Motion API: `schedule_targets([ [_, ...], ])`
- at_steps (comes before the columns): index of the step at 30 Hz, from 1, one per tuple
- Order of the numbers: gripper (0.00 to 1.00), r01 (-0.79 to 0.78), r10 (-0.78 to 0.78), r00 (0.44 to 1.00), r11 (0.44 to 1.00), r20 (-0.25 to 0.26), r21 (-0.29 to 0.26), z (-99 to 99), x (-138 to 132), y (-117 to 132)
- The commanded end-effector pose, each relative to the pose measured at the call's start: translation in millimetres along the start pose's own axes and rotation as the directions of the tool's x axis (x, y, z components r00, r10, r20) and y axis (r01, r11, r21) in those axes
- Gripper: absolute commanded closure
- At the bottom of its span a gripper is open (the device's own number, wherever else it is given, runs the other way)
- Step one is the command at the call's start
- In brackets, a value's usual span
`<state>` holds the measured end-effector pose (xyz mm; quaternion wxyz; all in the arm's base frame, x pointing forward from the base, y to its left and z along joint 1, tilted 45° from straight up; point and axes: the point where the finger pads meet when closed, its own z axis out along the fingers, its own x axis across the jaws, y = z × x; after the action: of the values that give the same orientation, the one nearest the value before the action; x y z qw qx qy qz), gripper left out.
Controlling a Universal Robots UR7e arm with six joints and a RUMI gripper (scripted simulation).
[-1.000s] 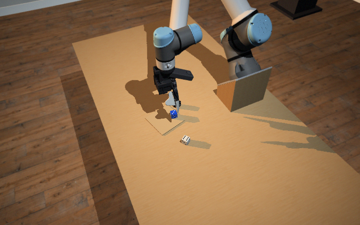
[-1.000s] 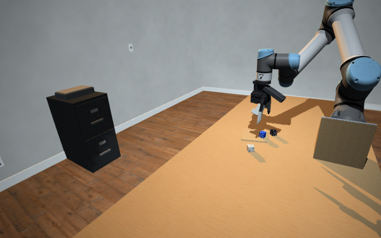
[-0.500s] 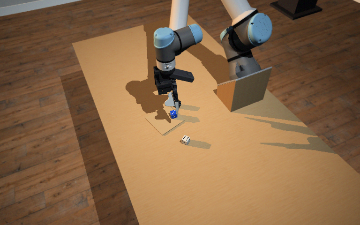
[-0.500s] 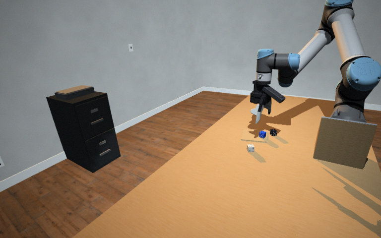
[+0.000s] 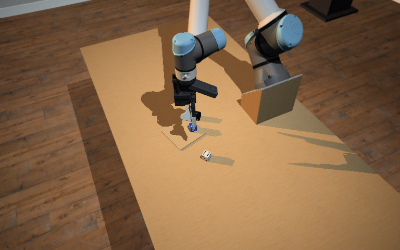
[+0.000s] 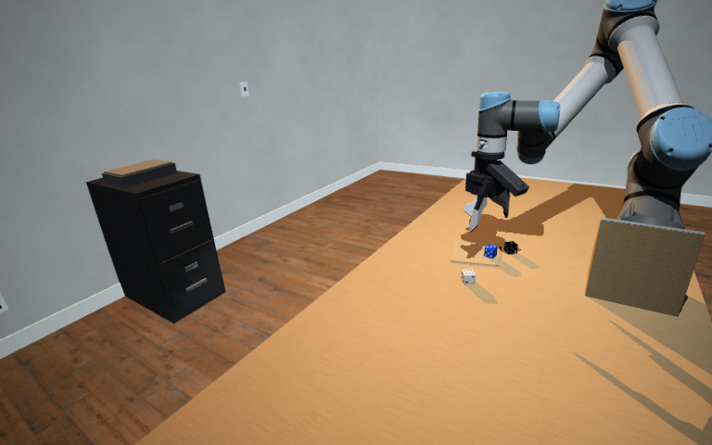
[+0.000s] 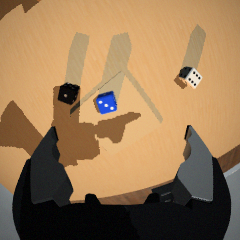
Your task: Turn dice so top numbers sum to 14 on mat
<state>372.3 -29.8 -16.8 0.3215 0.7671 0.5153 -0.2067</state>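
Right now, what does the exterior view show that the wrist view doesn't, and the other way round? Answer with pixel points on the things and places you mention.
Exterior only: the cabinet (image 6: 149, 247), the outlet (image 6: 244, 88) and the arm (image 5: 185, 61) (image 6: 492, 123).

Wrist only: a readable three on the blue die (image 5: 192, 126) (image 6: 490, 251) (image 7: 106, 103).

Both: the open tool (image 5: 190, 123) (image 6: 489, 222) (image 7: 121, 127), the mat (image 5: 191, 138) (image 6: 462, 259) (image 7: 137, 130), and the blue, black (image 5: 198, 115) (image 6: 511, 247) (image 7: 69, 94) and white (image 5: 205, 155) (image 6: 468, 276) (image 7: 191, 77) dice.

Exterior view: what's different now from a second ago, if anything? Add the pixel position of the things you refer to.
The hand (image 5: 190, 123) (image 6: 488, 223) (image 7: 121, 127) has shifted a little: its nearer, pale fingertip sits slightly further left in this view. Nothing was picked up or let go. The blue die (image 5: 191, 127) (image 6: 489, 251) (image 7: 106, 103), black die (image 5: 198, 115) (image 6: 511, 247) (image 7: 69, 93) and white die (image 5: 205, 155) (image 6: 468, 276) (image 7: 191, 77) stayed put.
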Motion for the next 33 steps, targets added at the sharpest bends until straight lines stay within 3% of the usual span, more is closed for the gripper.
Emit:
schedule_targets([
  [1,0.0,-0.092,0.092,0.996,0.996,0.003,0.001,-0.1,6.9,-1.7],
  [7,0.0,-0.269,0.269,0.963,0.963,0.002,0.001,0.2,20.5,-5.5],
  [13,0.0,-0.461,0.461,0.887,0.887,0.001,0.001,0.7,35.8,-9.7],
  [15,0.0,-0.461,0.461,0.887,0.887,0.001,0.001,0.7,35.8,-9.7],
  [24,0.0,-0.73,0.73,0.683,0.683,0.001,0.002,1.6,59.6,-16.1],
  [25,0.0,-0.731,0.731,0.682,0.682,0.001,0.002,1.6,59.8,-16.1],
  [30,0.0,-0.85,0.85,0.527,0.527,0.001,0.001,2.4,72.7,-19.7],
  [32,0.0,-0.85,0.85,0.527,0.527,0.001,0.001,2.4,72.7,-19.7],
  [33,0.0,-0.87,0.87,0.493,0.493,0.002,0.001,2.5,75.2,-20.4],
])
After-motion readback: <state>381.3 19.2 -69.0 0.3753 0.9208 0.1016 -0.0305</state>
